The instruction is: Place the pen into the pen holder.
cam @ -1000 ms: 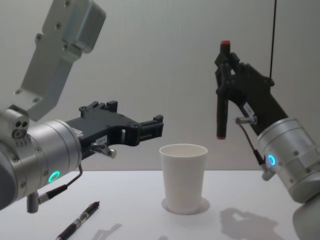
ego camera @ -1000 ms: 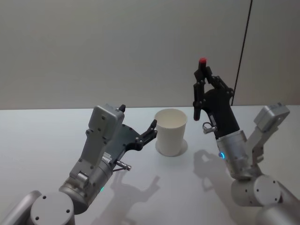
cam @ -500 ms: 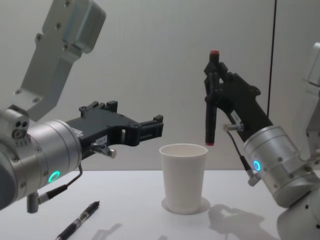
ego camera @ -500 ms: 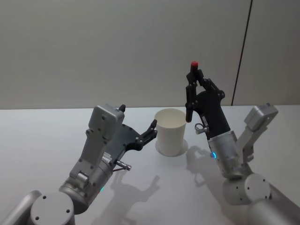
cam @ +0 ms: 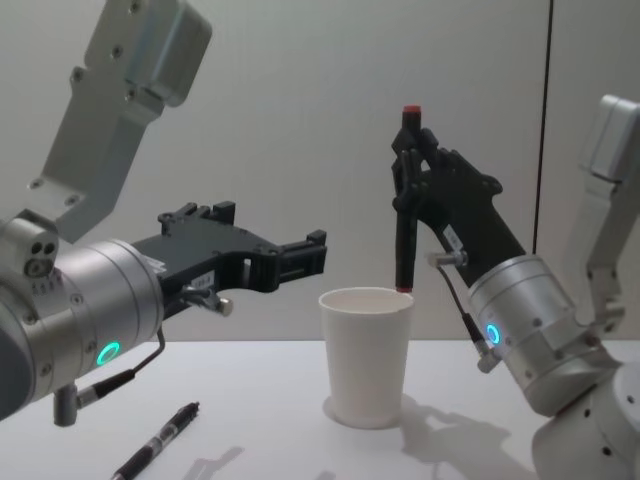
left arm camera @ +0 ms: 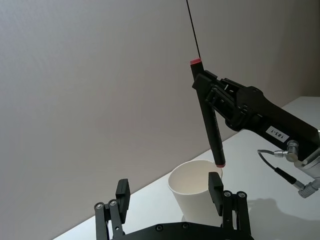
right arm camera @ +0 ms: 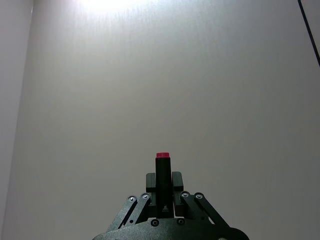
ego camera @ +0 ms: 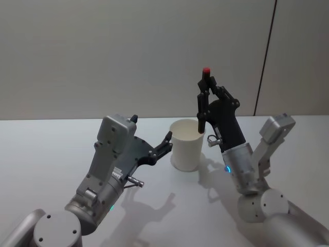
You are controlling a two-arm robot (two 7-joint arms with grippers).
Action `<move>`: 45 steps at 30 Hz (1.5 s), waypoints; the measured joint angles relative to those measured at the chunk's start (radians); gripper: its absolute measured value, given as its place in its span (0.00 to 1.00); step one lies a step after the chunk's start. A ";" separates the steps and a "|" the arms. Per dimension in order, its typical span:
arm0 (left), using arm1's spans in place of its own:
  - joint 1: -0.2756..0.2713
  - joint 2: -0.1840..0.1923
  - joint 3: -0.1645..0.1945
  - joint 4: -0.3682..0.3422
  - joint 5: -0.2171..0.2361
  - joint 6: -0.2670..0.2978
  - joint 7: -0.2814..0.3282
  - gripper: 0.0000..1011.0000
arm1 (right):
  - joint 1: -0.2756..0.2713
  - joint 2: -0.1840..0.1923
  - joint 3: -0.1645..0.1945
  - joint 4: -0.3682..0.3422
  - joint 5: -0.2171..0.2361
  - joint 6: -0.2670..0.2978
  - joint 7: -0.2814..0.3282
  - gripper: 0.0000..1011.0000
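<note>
Right gripper (cam: pixel 405 165): jaws clamped on pen (cam: pixel 405 235), upright, red end up, lower tip at right side of pen holder (cam: pixel 367 350) rim. Pen holder upright, mid-desk (cam: pixel 255 395). Left gripper (cam: pixel 310 255): jaws apart, empty, left of pen holder. Second pen (cam: pixel 160 440) lies near front-left desk edge.

I read this site as a robotics lab or test cell: I am working over a plain white table (ego camera: pixel 41 149) set against a bare grey wall (ego camera: pixel 103 51). The left arm (ego camera: pixel 110 164) and right arm (ego camera: pixel 244 170) are grey metal units with lit status rings and exposed cables. A thin dark line (ego camera: pixel 266 56) runs down the wall; I cannot tell whether it is a seam or a cable.
</note>
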 joint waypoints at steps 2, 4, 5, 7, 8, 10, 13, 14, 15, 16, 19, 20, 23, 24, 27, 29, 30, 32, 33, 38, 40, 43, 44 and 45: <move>0.000 0.000 0.000 0.000 0.000 0.000 0.000 0.99 | 0.011 -0.005 0.001 0.024 0.002 -0.012 0.007 0.17; 0.000 0.000 0.000 0.000 0.000 0.000 0.000 0.99 | 0.023 -0.011 0.003 0.048 0.003 -0.022 0.012 0.17; 0.000 0.000 0.000 0.000 0.000 0.000 0.000 0.99 | 0.027 -0.013 0.004 0.053 0.004 -0.025 0.014 0.17; 0.000 0.000 0.000 0.000 0.000 0.000 0.000 0.99 | 0.040 -0.018 0.005 0.080 0.004 -0.037 0.018 0.17; 0.000 0.000 0.000 0.000 0.000 0.000 0.000 0.99 | 0.043 -0.020 0.006 0.087 0.004 -0.040 0.019 0.17; 0.000 0.000 0.000 0.000 0.000 0.000 0.000 0.99 | 0.052 -0.024 0.008 0.103 0.004 -0.046 0.021 0.17; 0.000 0.000 0.000 0.000 0.000 0.000 0.000 0.99 | 0.069 -0.031 0.011 0.137 0.004 -0.058 0.023 0.17; 0.000 0.000 0.000 0.000 0.000 0.000 0.000 0.99 | 0.069 -0.031 0.011 0.137 0.004 -0.058 0.023 0.17; 0.000 0.000 0.000 0.000 0.000 0.000 0.000 0.99 | 0.077 -0.035 0.012 0.152 0.003 -0.062 0.023 0.17; 0.000 0.000 0.000 0.000 0.000 0.000 0.000 0.99 | 0.080 -0.036 0.013 0.158 0.003 -0.063 0.023 0.17; 0.000 0.000 0.000 0.000 0.000 0.000 0.000 0.99 | 0.092 -0.042 0.014 0.182 -0.002 -0.067 0.018 0.17; 0.000 0.000 0.000 0.000 0.000 0.000 0.000 0.99 | 0.098 -0.045 0.015 0.192 -0.007 -0.068 0.013 0.17; 0.000 0.000 0.000 0.000 0.000 0.000 0.000 0.99 | 0.106 -0.048 0.015 0.207 -0.014 -0.068 0.002 0.17; 0.000 0.000 0.000 0.000 0.000 0.000 0.000 0.99 | 0.108 -0.049 0.014 0.211 -0.017 -0.068 -0.003 0.17; 0.000 0.000 0.000 0.000 0.000 0.000 0.000 0.99 | 0.117 -0.053 0.013 0.227 -0.029 -0.065 -0.019 0.17; 0.000 0.000 0.000 0.000 0.000 0.000 0.000 0.99 | 0.122 -0.056 0.012 0.236 -0.037 -0.062 -0.031 0.17; 0.000 0.000 0.000 0.000 0.000 0.000 0.000 0.99 | 0.124 -0.057 0.012 0.240 -0.041 -0.060 -0.036 0.17; 0.000 0.000 0.000 0.000 0.000 0.000 0.000 0.99 | 0.128 -0.058 0.012 0.247 -0.050 -0.057 -0.048 0.17; 0.000 0.000 0.000 0.000 0.000 0.000 0.000 0.99 | 0.131 -0.060 0.011 0.251 -0.055 -0.055 -0.055 0.17; 0.000 0.000 0.000 0.000 0.000 0.000 0.000 0.99 | 0.138 -0.063 0.011 0.263 -0.070 -0.049 -0.074 0.17; 0.000 0.000 0.000 0.000 0.000 0.000 0.000 0.99 | 0.140 -0.064 0.011 0.267 -0.078 -0.046 -0.083 0.17; 0.000 0.000 0.000 0.000 0.000 0.000 0.000 0.99 | 0.143 -0.065 0.011 0.271 -0.087 -0.042 -0.093 0.24; 0.000 0.000 0.000 0.000 0.000 0.000 0.000 0.99 | 0.143 -0.066 0.011 0.272 -0.090 -0.040 -0.096 0.26; 0.000 0.000 0.000 0.000 0.000 0.000 0.000 0.99 | 0.145 -0.066 0.011 0.274 -0.094 -0.039 -0.101 0.32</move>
